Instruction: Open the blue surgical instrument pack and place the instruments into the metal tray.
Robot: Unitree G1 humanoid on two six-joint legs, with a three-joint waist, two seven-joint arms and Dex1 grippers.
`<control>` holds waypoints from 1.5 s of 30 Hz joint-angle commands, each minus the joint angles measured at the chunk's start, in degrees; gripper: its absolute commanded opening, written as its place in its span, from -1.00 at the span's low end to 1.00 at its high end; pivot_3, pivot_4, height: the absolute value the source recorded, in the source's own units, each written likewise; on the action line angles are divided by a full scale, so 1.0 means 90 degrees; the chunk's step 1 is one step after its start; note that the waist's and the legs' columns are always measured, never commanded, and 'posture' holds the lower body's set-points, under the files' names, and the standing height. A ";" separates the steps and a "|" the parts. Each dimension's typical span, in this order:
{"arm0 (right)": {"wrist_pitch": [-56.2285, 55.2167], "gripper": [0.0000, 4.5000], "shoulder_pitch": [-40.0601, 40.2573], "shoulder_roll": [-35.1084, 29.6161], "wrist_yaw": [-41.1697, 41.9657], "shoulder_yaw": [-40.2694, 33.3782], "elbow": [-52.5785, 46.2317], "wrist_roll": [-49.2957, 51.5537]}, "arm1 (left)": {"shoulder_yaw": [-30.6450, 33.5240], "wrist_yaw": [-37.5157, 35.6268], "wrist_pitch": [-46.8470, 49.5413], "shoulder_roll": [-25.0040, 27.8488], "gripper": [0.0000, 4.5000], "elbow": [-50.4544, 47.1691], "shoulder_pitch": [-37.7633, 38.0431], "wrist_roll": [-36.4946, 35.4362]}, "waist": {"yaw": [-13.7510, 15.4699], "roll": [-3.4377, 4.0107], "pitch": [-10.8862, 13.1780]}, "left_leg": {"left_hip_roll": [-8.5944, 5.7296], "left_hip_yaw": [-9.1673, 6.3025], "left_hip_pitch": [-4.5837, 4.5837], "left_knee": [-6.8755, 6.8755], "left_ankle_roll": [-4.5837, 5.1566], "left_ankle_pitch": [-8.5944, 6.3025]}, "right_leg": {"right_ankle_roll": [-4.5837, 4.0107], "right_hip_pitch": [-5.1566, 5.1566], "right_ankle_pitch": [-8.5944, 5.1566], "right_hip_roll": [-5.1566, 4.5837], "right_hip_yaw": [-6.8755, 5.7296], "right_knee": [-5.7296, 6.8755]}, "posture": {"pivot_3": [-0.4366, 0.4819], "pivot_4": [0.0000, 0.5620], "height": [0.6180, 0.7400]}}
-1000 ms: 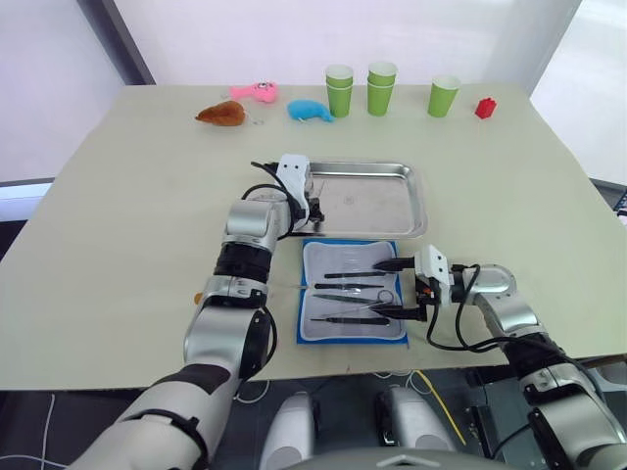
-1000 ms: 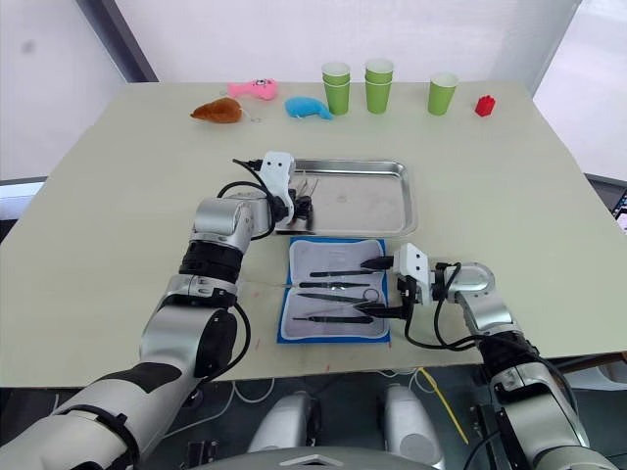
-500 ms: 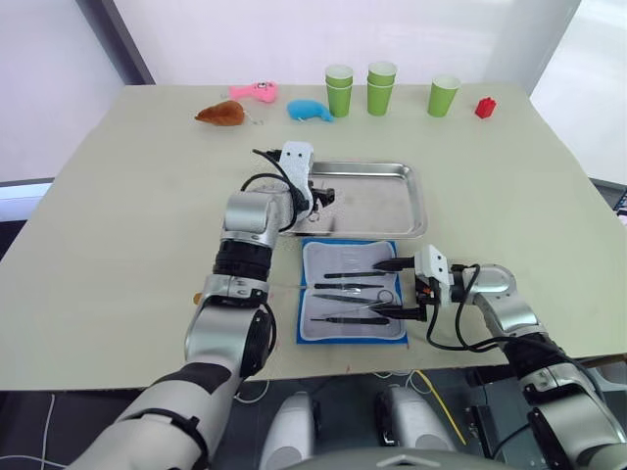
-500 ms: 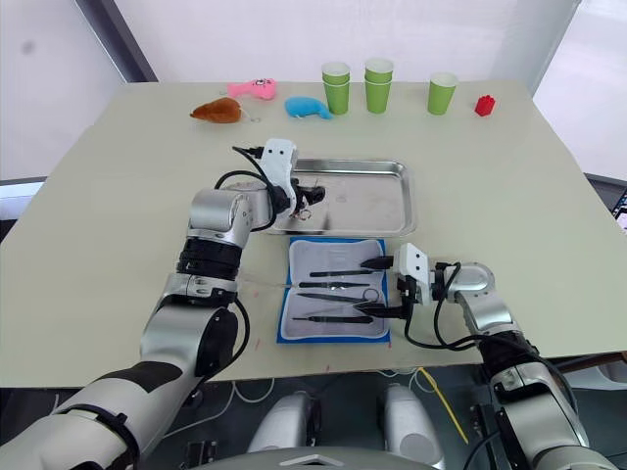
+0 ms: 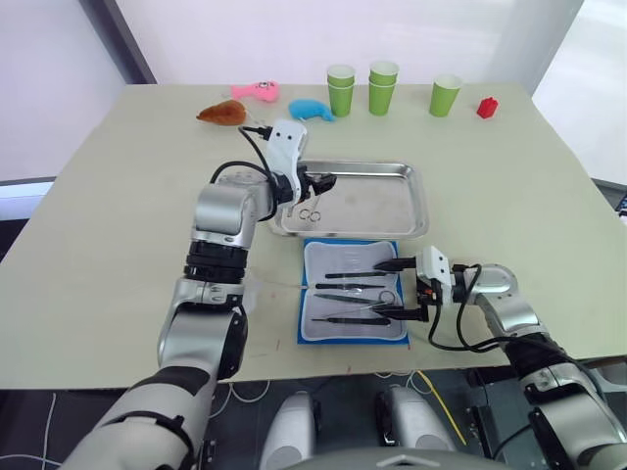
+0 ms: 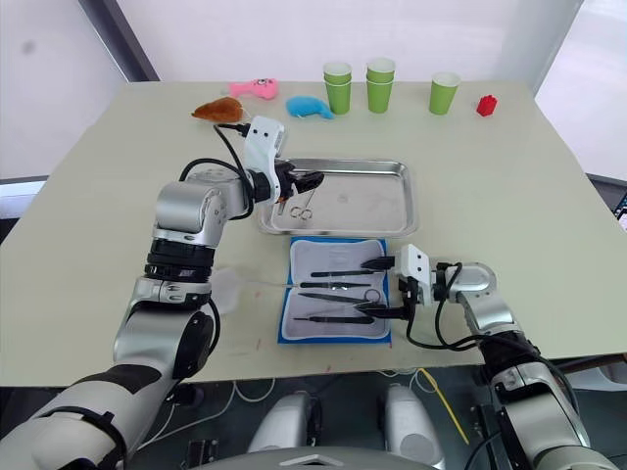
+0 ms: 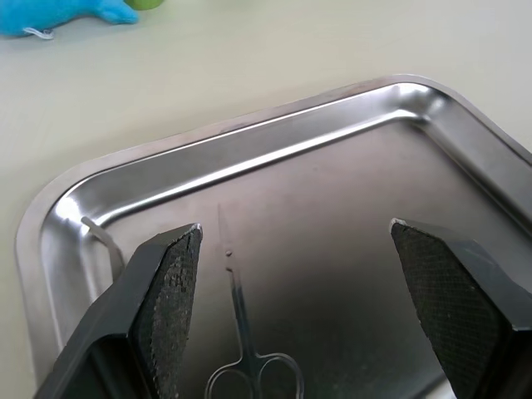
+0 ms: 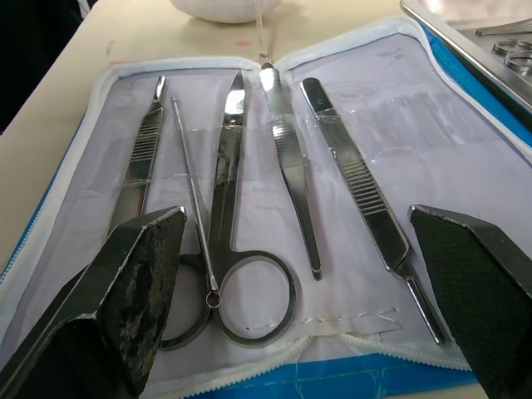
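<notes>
Five instruments (image 8: 287, 166) lie in the blue surgical instrument pack (image 5: 352, 303); scissors and another slim instrument in the metal tray (image 5: 411, 211), at its left end. Both the left gripper (image 7: 307, 291) and the right gripper (image 8: 307, 307) gape wide, empty.

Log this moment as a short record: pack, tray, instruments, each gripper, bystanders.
pack: open flat, in front of the tray
tray: holds small scissors and another slim instrument at its left end
instruments: five lie in the pack lining
left gripper: open, empty, above the tray's left end
right gripper: open, empty, at the pack's right edge
bystanders: three toys, green cups and a red block along the table's far edge
</notes>
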 commanded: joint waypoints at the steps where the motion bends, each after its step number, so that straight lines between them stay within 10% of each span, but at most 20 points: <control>1: 0.0084 1.00 0.0308 -0.0202 0.0187 0.0294 0.0470 -0.0358 | -0.0165 -0.0946 -0.0682 0.0366 0.70 -0.0479 0.0112 -0.0245 | 0.0022 0.0001 0.0001 | -0.0002 0.0001 -0.0001 -0.0001 0.0000 0.0000 | 0.0000 0.0000 0.0000 -0.0003 0.0000 -0.0003 | -0.05 -0.47 1.00; 28: -0.0044 1.00 0.0254 -0.0218 0.0190 0.0232 0.0634 -0.0352 | -0.0213 -0.6963 -0.3697 0.2917 0.70 -0.0979 0.1569 -0.1484 | 0.0117 0.0016 0.0010 | -0.0004 0.0003 -0.0010 -0.0014 0.0004 0.0000 | -0.0002 0.0002 -0.0002 -0.0008 -0.0010 -0.0032 | -0.05 -0.47 1.00; 45: -0.0093 1.00 0.0332 -0.0292 0.0262 0.0089 0.0578 -0.0236 | -0.1194 -0.7124 -0.4655 0.5016 0.98 -0.1407 0.2099 -0.3291 | 0.0140 0.0016 0.0010 | 0.0004 0.0006 -0.0010 -0.0039 0.0006 0.0000 | -0.0001 0.0003 -0.0002 -0.0007 -0.0010 -0.0066 | -0.05 -0.47 1.00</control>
